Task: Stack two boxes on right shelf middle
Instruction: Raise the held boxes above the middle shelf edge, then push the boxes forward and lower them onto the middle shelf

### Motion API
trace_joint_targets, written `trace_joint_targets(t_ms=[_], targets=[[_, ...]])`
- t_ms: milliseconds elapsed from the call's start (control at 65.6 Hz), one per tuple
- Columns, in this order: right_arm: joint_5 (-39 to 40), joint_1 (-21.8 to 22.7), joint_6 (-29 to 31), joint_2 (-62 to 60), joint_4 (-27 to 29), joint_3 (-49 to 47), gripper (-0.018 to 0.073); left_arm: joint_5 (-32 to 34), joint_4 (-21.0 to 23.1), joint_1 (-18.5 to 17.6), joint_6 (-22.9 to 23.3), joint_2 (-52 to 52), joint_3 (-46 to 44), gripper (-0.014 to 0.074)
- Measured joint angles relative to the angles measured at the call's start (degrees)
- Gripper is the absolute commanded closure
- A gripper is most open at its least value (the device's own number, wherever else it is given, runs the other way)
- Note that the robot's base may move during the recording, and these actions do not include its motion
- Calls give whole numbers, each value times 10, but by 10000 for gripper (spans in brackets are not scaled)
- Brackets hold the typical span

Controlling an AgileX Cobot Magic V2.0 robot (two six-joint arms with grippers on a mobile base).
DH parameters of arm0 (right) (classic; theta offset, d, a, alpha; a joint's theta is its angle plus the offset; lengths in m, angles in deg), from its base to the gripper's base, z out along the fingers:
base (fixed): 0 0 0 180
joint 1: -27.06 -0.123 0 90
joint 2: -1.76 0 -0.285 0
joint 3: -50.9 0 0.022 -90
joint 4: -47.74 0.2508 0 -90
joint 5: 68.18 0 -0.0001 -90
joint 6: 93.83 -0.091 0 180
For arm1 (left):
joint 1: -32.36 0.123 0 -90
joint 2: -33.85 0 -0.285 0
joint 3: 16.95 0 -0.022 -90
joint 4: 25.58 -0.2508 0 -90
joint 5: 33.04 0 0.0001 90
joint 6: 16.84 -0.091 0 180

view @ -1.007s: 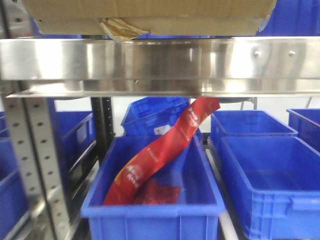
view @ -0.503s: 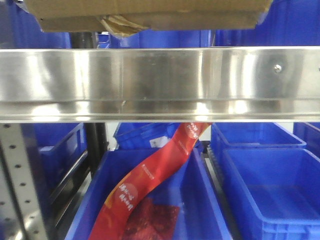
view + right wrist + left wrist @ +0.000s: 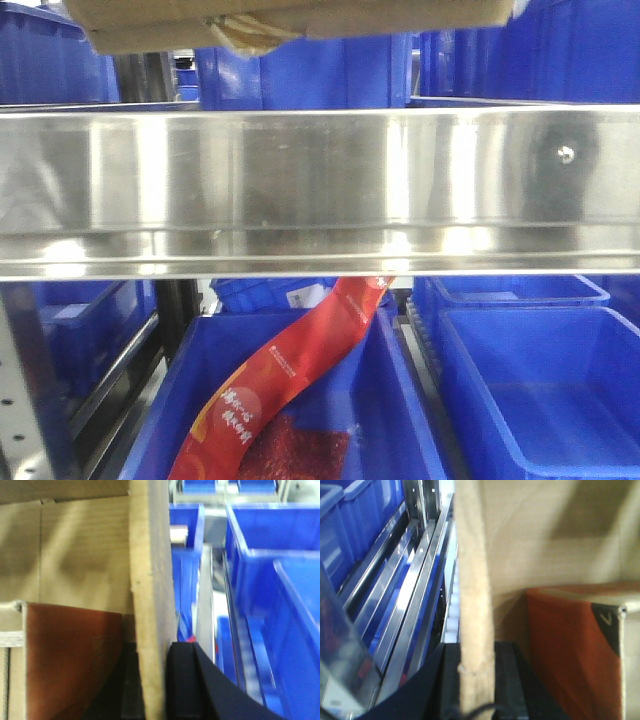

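Observation:
A brown cardboard box (image 3: 300, 18) with a scrap of yellowish tape (image 3: 245, 35) hangs at the top of the front view, above the shiny steel shelf rail (image 3: 320, 190). My left gripper (image 3: 476, 680) is shut on the box's left wall (image 3: 472, 580), one black finger on each side. My right gripper (image 3: 152, 680) is shut on the box's right wall (image 3: 150, 580) in the same way. An orange-brown packet lies inside the box, seen in the left wrist view (image 3: 570, 650) and the right wrist view (image 3: 70, 655). A second box is out of view.
Blue plastic bins (image 3: 530, 380) stand below the rail, one holding a red banner strip (image 3: 290, 380). More blue bins (image 3: 300, 70) stand behind on the shelf level. A perforated steel upright (image 3: 30, 400) is at the lower left.
The view has risen: the shelf rail has sunk lower in frame and looms larger, the bins behind the shelf have come into sight, and the box stays at the top edge.

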Motion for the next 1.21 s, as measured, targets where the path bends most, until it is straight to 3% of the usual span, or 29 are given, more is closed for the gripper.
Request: trace_joint_targets(t_ms=[366,641,900,1083,1205], targets=[[45,0,1,1,-9,0,713,24,-33,0,0,-5,0,707],[-72,0,0,10,41,0,713,24,-30,0,0,-1,0,707],[-97,0,-2,40,101,0,713,-1,-29,6,-2,6,0,707],[-99,0,-2,74,109,-1,698,-3,61,60,-49,27,0,707],[-99,0,-2,79,113,-3,553,3,114,98,-83,41,0,688]])
